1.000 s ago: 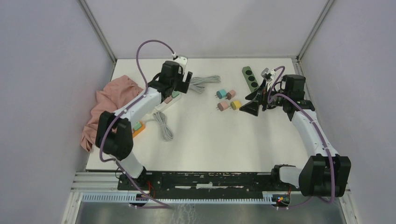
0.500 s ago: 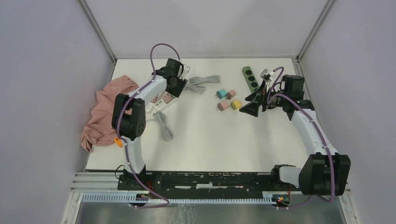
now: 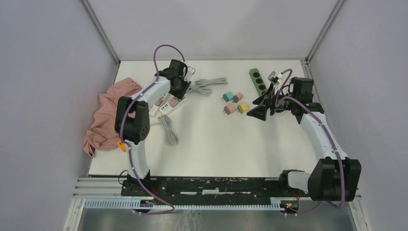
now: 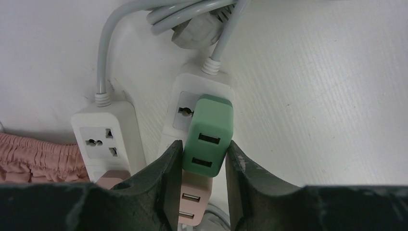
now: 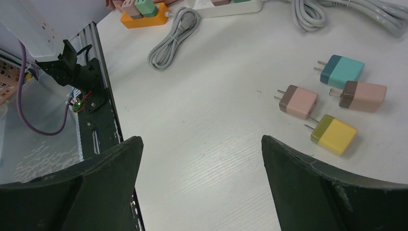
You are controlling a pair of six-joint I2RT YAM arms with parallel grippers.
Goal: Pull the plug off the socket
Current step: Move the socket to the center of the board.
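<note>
Left gripper has clamped green plug — seated in white socket strip.

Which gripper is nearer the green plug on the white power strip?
Left. The left gripper is shut on the green plug, a finger on each side; the right gripper hangs open across the table, beside the loose plugs.
</note>
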